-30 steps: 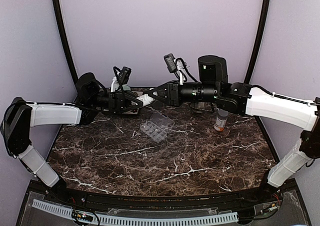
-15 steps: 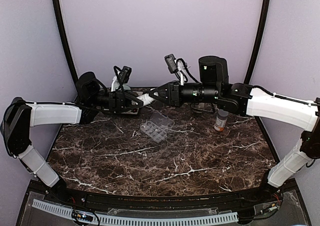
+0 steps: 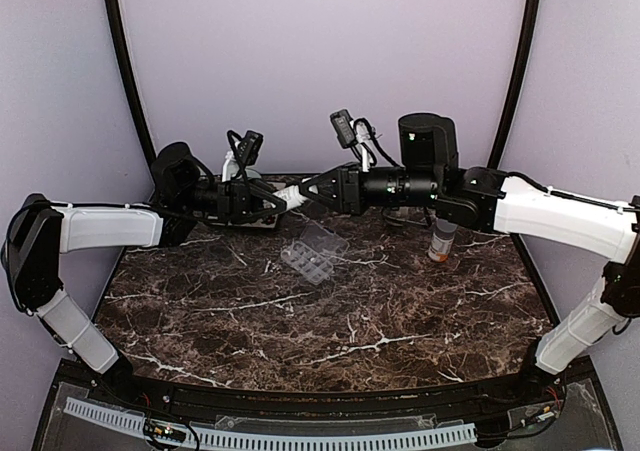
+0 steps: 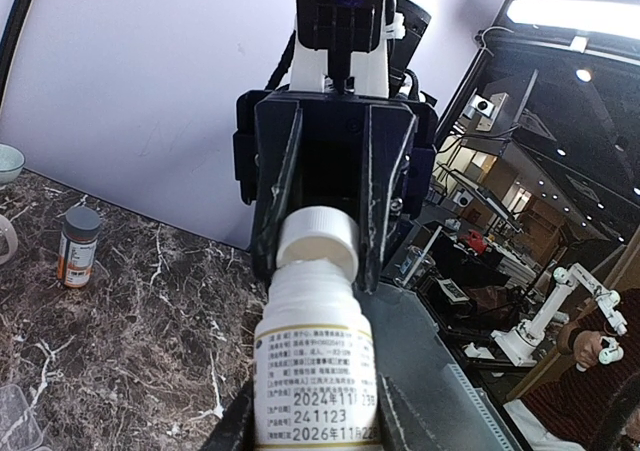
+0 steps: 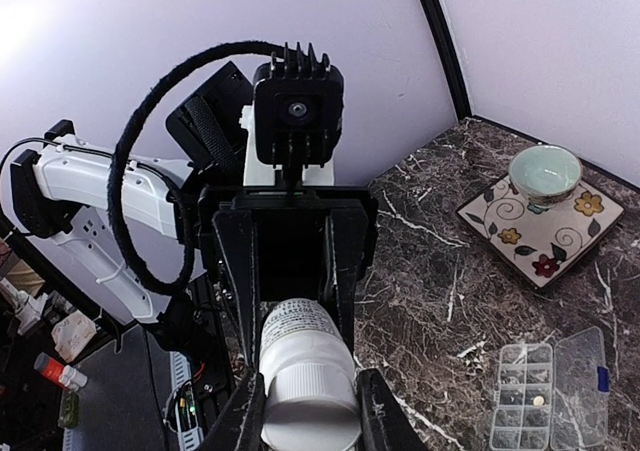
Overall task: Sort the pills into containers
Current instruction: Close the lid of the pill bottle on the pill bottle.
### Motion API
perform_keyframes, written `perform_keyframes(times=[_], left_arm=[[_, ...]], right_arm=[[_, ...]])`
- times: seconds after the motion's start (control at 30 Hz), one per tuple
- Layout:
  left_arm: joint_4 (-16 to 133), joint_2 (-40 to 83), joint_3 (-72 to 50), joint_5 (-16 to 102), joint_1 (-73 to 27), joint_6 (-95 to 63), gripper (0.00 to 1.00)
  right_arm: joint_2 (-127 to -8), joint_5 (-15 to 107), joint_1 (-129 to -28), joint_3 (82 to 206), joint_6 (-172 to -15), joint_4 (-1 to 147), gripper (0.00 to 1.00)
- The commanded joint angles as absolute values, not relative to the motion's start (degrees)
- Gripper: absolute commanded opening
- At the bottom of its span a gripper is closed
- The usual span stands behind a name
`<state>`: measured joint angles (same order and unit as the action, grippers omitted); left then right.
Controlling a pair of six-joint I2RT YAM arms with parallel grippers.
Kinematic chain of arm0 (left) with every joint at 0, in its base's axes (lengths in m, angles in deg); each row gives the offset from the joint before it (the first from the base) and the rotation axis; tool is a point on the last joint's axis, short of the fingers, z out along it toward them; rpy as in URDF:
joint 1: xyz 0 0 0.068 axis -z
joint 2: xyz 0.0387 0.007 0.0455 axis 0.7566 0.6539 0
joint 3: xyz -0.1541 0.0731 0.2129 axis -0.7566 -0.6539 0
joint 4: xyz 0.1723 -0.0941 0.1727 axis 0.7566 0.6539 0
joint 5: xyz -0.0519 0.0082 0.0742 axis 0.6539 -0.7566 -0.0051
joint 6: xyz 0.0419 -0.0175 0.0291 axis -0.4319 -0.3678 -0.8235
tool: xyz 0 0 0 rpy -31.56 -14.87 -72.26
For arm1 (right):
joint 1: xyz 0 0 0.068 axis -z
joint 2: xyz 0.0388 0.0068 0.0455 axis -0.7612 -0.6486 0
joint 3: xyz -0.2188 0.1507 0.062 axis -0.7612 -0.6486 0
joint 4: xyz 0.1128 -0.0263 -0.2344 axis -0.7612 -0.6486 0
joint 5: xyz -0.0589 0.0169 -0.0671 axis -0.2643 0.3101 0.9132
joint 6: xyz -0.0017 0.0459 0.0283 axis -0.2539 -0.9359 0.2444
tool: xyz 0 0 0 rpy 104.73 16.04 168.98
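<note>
Open clear plastic pill organizer (image 5: 548,391) holds one pale pill (image 5: 539,400); L gripper (image 4: 315,421) clamps white plastic bottle (image 4: 315,361), R gripper (image 5: 310,421) its cap (image 4: 317,239).

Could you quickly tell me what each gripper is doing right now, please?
The left gripper is shut on the white bottle.
The right gripper is shut on its cap.

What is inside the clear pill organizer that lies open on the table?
The right wrist view shows one small pale pill in a cell of the pill organizer; the other cells look empty. Nothing covers them: the lid lies open beside them.
</note>
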<state>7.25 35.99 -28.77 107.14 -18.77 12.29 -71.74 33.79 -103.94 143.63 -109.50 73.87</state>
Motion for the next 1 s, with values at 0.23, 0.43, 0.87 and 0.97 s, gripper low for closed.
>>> perform_keyframes(times=[0.23,0.43,0.87,0.97], left_arm=[[5.6,34.1,-25.6,108.1,-18.5,13.2,0.00],[3.8,35.5,-25.4,109.8,-18.5,15.9,0.00],[2.0,36.5,-25.1,111.4,-18.2,18.1,0.00],[1.9,36.8,-24.9,111.3,-18.1,18.2,0.00]], right_arm=[[-70.4,33.0,-103.6,141.9,-109.3,74.9,0.01],[-70.7,32.9,-103.5,142.5,-109.3,75.2,0.01],[-73.0,31.5,-103.5,144.9,-110.0,76.0,0.01],[-73.4,31.1,-103.6,145.0,-110.2,76.4,0.01]])
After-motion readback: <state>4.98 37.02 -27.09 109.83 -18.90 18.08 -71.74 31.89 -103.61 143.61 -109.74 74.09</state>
